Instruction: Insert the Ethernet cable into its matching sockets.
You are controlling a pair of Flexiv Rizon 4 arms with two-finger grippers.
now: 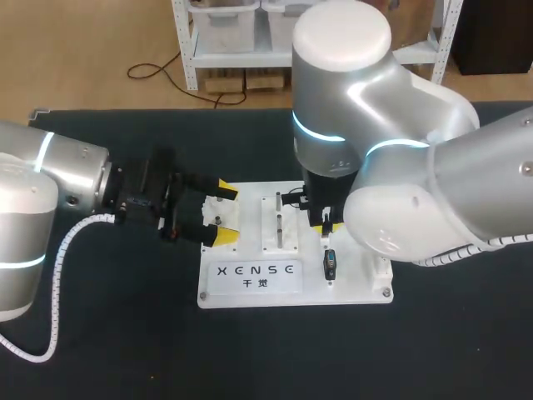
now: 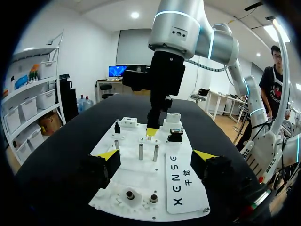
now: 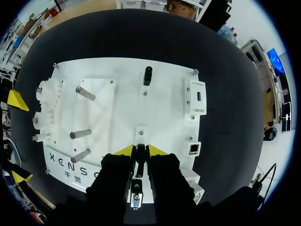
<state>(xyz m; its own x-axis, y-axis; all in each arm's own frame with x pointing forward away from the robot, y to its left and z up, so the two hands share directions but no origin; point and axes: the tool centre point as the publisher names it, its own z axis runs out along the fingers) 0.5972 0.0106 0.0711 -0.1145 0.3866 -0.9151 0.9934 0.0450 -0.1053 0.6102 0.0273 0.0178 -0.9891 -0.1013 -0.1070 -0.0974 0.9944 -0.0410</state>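
The right gripper (image 3: 141, 149) is clenched, its two yellow tips close together on a slim black plug (image 3: 139, 159) that stands between them. It is low over the white board (image 1: 350, 287), and whether the plug is the Ethernet cable's own end I cannot tell. The Ethernet socket (image 3: 194, 149) sits in a small white block at the board's right edge, just right of this gripper and apart from it. A blue-faced connector (image 1: 330, 265) stands on the board just near of the fingers. The left gripper (image 1: 223, 213) is released and spread wide, holding nothing. Its tips stand far and near of the board's left end, and whether they touch the board cannot be told. Three metal pegs (image 3: 80, 133) stand upright between the two grippers, about midway. A small black knob (image 3: 147, 75) stands toward the board's far edge, well apart from both. The black table (image 1: 125, 350) shows on every side of the board, widest on the near side. The right arm comes in from the right and turns straight down, its bulk covering the board's right end in the head view. The left arm lies low and level, pointing right.
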